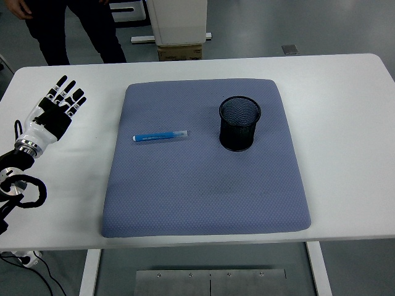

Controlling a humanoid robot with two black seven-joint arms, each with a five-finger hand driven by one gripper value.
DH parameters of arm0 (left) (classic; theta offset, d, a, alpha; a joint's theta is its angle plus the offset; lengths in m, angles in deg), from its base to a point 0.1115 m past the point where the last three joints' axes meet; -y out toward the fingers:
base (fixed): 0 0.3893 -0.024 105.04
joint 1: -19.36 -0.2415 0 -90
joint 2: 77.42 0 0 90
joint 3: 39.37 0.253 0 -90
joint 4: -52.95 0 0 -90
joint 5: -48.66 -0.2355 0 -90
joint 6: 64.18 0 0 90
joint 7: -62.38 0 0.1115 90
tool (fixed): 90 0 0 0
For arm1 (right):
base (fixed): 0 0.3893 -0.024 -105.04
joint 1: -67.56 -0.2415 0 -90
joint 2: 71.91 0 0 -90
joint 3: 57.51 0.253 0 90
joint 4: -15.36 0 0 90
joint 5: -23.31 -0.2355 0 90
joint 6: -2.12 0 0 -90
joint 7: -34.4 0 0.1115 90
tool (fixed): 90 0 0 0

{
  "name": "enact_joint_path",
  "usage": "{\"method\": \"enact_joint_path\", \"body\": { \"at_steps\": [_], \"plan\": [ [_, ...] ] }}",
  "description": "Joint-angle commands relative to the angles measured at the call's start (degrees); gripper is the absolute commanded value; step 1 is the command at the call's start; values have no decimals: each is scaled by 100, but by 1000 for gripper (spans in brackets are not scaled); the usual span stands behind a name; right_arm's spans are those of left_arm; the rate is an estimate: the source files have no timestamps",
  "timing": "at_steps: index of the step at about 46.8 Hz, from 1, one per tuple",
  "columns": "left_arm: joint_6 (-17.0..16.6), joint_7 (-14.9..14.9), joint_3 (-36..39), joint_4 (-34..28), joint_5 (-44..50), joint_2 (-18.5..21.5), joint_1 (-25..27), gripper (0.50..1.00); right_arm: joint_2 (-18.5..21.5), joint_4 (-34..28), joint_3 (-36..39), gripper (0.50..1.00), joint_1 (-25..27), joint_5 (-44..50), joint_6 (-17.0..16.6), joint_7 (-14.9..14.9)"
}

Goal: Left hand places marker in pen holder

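Note:
A blue marker (pixel 160 135) with a clear cap lies flat on the grey-blue mat (pixel 203 185), pointing left to right, left of centre. A black mesh pen holder (pixel 239 123) stands upright on the mat to the marker's right, with a gap between them. My left hand (pixel 58 106) hovers over the bare white table at the far left, well left of the mat. Its fingers are spread and hold nothing. The right arm is out of the picture.
The white table (pixel 345 111) extends around the mat on all sides. A person in dark clothes (pixel 62 28) stands beyond the far left edge. A white machine base with a cardboard box (pixel 179 37) sits behind the table's far edge.

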Motion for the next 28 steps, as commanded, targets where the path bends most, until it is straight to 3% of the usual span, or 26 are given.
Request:
{"method": "enact_joint_path", "body": {
  "at_steps": [1,18,28],
  "plan": [
    [-6,4,8,21,16,-56,-35,1000,0,1,0,1000,-1,-3,-1,0],
    [-32,-137,34,12,-98,-3,79,1000,0,1,8,1000,-1,6,-1,0],
    [-155,-172,52,12,-1407,40,308,1000,0,1,0,1000,-1,6,-1,0]
  ]
}}
